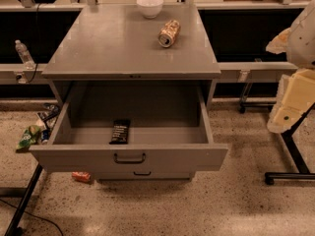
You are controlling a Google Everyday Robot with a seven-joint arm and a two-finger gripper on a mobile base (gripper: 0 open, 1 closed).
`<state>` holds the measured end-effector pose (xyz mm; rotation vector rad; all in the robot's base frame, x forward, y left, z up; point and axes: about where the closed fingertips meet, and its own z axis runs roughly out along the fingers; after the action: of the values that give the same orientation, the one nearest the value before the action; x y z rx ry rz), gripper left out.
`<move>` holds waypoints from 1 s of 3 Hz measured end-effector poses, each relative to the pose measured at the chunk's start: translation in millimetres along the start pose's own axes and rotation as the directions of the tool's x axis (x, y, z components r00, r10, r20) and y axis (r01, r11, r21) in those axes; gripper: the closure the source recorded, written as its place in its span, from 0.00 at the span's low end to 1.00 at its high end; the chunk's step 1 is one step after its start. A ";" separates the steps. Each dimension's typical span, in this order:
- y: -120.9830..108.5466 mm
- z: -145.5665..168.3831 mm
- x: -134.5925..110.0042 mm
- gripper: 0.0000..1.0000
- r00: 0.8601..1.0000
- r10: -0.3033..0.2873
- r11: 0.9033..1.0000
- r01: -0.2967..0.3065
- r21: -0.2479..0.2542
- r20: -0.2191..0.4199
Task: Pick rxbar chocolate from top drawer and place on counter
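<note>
- top drawer (129, 157) is pulled out, rxbar chocolate (120, 131) lies flat inside, well left of the gripper (293, 102)
- gripper sits at the right edge, open and empty
- reach not begun imo; next it needs to drop over the bar

Dim warm light; pincer (290, 102) pale at right edge.

No legible text anywhere. Rxbar chocolate (120, 131) inside top drawer (187, 156): faint white lettering, unreadable. Gold can (169, 33) on surface (113, 48) behind drawer: print unreadable. Claw (281, 42) far right of drawer, unmarked.
</note>
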<state>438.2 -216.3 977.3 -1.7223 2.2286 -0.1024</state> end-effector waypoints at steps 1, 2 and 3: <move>0.0 0.0 0.0 0.00 1.000 0.000 1.000 0.000 0.000 0.000; -1.1 -0.2 -0.8 0.00 1.000 -0.009 1.000 0.009 0.000 0.002; -12.2 9.5 -2.0 0.00 0.995 -0.094 0.996 0.094 -0.007 0.022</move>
<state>452.9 -216.4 971.8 -1.8243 2.1359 -0.0959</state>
